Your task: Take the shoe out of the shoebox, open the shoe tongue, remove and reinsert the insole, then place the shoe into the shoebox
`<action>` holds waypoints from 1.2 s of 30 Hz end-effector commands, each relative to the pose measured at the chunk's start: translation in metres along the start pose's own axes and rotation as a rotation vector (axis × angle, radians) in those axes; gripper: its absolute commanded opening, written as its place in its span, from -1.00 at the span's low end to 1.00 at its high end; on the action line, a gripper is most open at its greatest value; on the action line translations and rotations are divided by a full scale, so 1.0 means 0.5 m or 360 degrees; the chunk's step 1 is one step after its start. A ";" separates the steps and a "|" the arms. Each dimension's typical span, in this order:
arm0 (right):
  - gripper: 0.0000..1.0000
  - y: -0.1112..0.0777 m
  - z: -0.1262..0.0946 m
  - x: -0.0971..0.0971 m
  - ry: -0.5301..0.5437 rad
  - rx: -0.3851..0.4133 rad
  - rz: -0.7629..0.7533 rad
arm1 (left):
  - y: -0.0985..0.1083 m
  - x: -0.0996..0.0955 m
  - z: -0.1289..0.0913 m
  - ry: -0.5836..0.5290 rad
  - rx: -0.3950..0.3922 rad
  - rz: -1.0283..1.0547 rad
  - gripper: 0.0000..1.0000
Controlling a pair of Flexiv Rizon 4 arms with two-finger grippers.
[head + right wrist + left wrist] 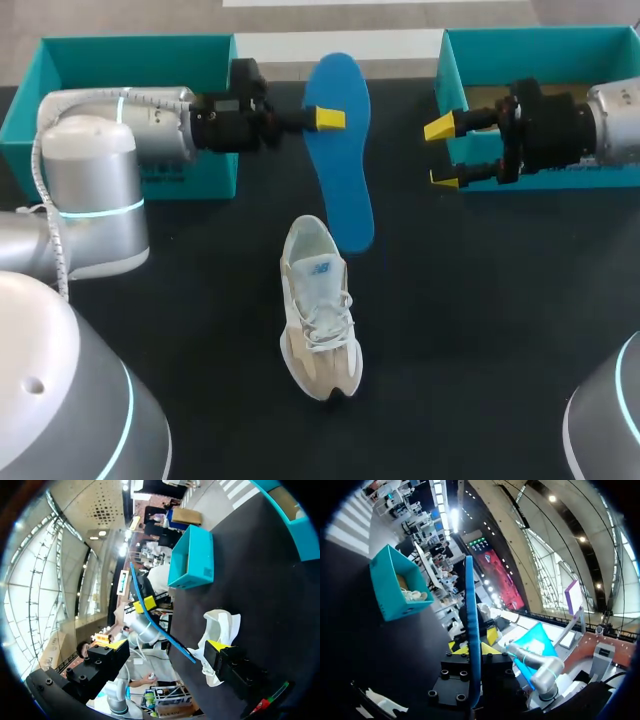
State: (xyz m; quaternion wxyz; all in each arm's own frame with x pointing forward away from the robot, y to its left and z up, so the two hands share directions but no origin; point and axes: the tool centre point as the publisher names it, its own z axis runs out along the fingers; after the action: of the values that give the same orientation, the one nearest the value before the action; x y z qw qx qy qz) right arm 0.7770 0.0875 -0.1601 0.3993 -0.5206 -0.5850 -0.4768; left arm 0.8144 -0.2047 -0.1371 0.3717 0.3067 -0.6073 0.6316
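My left gripper [325, 118] holds the blue insole [340, 150] up above the table, shut on its far end. In the left wrist view the insole [471, 630] runs edge-on between the two yellow tips of that gripper [472, 647]. The white and beige shoe [320, 305] lies on the black table, toe toward me, below the insole's lower end. My right gripper [441, 153] hangs open and empty to the right of the insole, in front of the right box. In the right wrist view, the insole [160, 625] and the shoe [220, 622] lie ahead of its spread fingers [167, 645].
One teal shoebox [130, 60] stands at the back left behind my left arm. A second teal box [540, 50] stands at the back right behind my right gripper; in the left wrist view this box [395, 587] has a pale shoe inside.
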 end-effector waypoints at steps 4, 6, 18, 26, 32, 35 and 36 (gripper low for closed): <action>1.00 0.002 0.003 0.000 -0.0002 0.0000 0.0001 | -0.013 0.021 -0.002 -0.0163 0.0076 0.0899 -1.00; 1.00 0.002 0.003 0.000 -0.0002 0.0000 0.0001 | -0.023 0.017 -0.003 -0.0183 0.0054 0.0969 -1.00; 1.00 0.002 0.003 0.000 -0.0002 0.0000 0.0001 | -0.036 0.008 -0.003 -0.0238 0.0025 0.0996 -1.00; 1.00 0.002 0.003 0.000 -0.0002 0.0000 0.0001 | -0.036 0.008 -0.003 -0.0238 0.0025 0.0996 -1.00; 1.00 0.002 0.003 0.000 -0.0002 0.0000 0.0001 | -0.018 -0.021 -0.010 -0.0051 0.0206 0.1856 -1.00; 1.00 0.002 0.003 0.000 -0.0002 0.0000 0.0001 | 0.000 -0.029 -0.010 0.0000 0.0225 0.2174 -1.00; 1.00 0.002 0.003 0.000 -0.0002 0.0000 0.0001 | 0.006 -0.034 -0.009 -0.0017 0.0219 0.2350 -1.00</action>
State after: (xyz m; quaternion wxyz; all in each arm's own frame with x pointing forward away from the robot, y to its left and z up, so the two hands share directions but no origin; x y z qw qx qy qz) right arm 0.7775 0.0874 -0.1597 0.3999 -0.5206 -0.5849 -0.4764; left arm 0.8260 -0.2014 -0.1417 0.0283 0.0505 -0.6832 0.7280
